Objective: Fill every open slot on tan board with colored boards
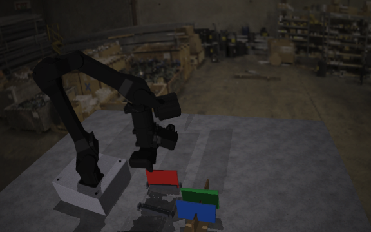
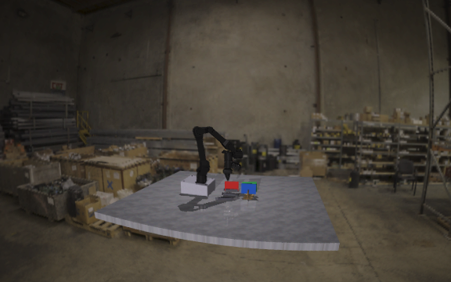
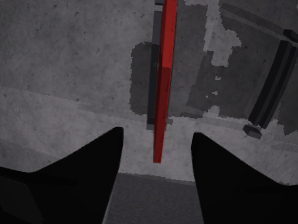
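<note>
A: Seeing what at the black fingers?

B: Standing apart, with a gap on either side of the near end of the thin, flat red board in the wrist view. Not clamped on it. Pointing down by one end of it in the top view. Can't tell whether reaching below its top edge.

A: And the red one, resting where?

B: Upright in a low, dark holder on the grey bench. Still to be seated on the tan board.

A: Any colour on the tan one already?

B: Can make out two: a flat green board and, in front of it in the top view, a flat blue board. Both upright and crosswise. Can't tell from here how deeply locked.

A: Spotting anything beside the red one's holder?

B: Yes, a second dark holder with long rails, low on the bench.

A: And behind all that?

B: Got a jointed black arm, mounted on a pale, boxy base and bent over towards the red board.
</note>
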`<state>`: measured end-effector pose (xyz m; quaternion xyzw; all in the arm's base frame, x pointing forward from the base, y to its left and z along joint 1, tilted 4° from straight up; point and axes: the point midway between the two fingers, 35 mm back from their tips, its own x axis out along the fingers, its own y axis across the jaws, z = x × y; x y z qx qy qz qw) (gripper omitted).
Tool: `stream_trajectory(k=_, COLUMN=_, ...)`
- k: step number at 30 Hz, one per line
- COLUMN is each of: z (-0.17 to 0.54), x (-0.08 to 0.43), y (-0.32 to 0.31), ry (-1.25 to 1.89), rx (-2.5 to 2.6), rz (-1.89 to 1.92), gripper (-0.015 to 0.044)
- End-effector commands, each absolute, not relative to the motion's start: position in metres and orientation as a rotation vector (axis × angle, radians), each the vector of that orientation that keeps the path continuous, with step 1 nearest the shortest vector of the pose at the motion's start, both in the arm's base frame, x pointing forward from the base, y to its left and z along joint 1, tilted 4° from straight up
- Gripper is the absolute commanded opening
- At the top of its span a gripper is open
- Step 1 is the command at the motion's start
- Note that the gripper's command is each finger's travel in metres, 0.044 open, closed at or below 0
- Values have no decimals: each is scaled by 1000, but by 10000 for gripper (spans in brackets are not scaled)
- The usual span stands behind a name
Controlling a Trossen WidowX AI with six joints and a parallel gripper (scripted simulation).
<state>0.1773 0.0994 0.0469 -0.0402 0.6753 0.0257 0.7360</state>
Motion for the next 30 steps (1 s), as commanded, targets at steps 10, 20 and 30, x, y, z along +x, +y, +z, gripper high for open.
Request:
stream_trajectory(k=10, z=27, x=179, y=98, ry=1486, rx=-95, rz=55, gripper=185)
stream_trajectory(k=20, z=13, x=180, y=98, ry=1486, rx=-95, rz=55, gripper=185)
stream_trajectory(k=30, z=-1, x=181, y=97, ry=1486, rx=-95, rz=55, gripper=185)
